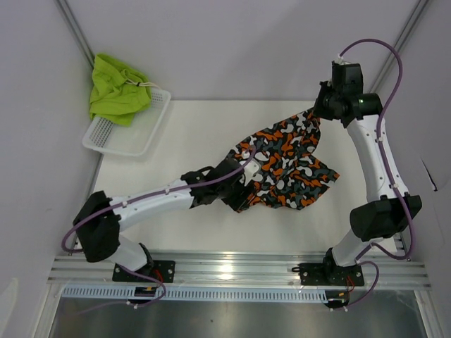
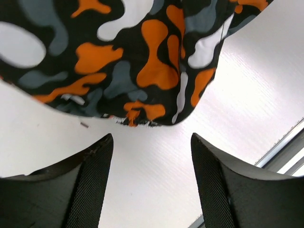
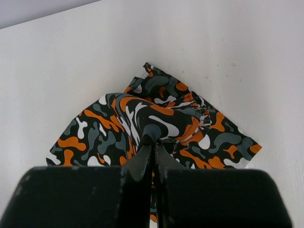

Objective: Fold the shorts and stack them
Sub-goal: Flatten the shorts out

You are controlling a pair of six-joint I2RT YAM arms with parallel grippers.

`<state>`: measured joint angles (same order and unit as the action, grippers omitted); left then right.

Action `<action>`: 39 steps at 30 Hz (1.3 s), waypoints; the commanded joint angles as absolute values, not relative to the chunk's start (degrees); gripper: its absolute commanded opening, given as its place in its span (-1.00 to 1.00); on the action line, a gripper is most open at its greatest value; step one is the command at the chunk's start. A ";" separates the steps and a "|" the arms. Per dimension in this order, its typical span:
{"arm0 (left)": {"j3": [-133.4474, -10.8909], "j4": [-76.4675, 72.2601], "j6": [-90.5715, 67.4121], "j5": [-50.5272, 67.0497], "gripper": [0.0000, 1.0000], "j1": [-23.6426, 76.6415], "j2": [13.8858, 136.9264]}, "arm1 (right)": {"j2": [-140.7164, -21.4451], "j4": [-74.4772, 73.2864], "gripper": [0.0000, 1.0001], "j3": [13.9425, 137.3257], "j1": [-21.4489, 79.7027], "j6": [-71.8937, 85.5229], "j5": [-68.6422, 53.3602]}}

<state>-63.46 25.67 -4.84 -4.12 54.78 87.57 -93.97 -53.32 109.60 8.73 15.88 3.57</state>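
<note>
R pincer [image 3: 154, 148] clenched on camo shorts [image 1: 290, 169]; L pincer [image 2: 152, 142] released near hem. Green shorts [image 1: 115, 88] over basket [image 1: 130, 146], far-left corner.

In the left wrist view the camo shorts [image 2: 142, 61] run off the picture at 12 and 9 o'clock, the print slightly blurred. Both fingers [image 2: 90, 185] of the left tool [image 2: 152, 142] are cut by the 6 o'clock edge. From above, that tool's tips are hidden under its own wrist, which also covers the shorts' 9 o'clock edge. In the right wrist view the body of the right tool [image 3: 154, 148] hides the garment's 6 o'clock part, and the fold pinched between its pressed-together fingers is visible. At 10 o'clock of the top view the lime green shorts [image 1: 116, 88] lie bunched, covering the 12 o'clock end of the mesh basket [image 1: 134, 137]; waistband and legs cannot be told apart.
</note>
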 commanded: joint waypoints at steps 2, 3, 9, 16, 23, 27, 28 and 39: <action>-57.85 19.26 -8.08 -14.05 0.43 58.70 78.77 | -94.92 -50.63 -1.00 111.44 8.17 16.52 1.85; -56.09 18.55 -8.61 -15.72 0.43 59.67 77.88 | -95.01 -50.45 -1.00 111.53 8.09 16.78 1.67; -52.47 15.99 -12.21 -23.46 0.48 66.70 78.48 | -95.71 -50.36 -1.00 112.15 8.17 17.31 1.06; -58.34 20.11 -15.99 -30.66 0.40 71.02 90.76 | -95.80 -50.01 -1.00 111.80 7.73 17.75 -0.86; -62.13 19.16 -17.93 -33.05 0.46 71.02 97.90 | -95.54 -49.83 -1.00 111.71 7.65 18.02 -1.93; -64.77 20.74 -18.54 -35.07 0.49 70.58 100.63 | -95.45 -49.48 -1.00 111.18 7.56 18.02 -2.29; -65.12 20.83 -18.63 -34.98 0.49 70.32 101.07 | -95.28 -49.13 -1.00 111.01 7.56 17.93 -2.29; -65.65 17.75 -20.21 -34.62 0.37 67.06 106.60 | -94.57 -48.69 -1.00 110.57 6.94 18.11 -3.86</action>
<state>-65.28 19.92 -18.15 -33.08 67.99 105.34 -96.03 -50.96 109.60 7.38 17.96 -2.50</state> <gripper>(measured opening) 0.695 0.006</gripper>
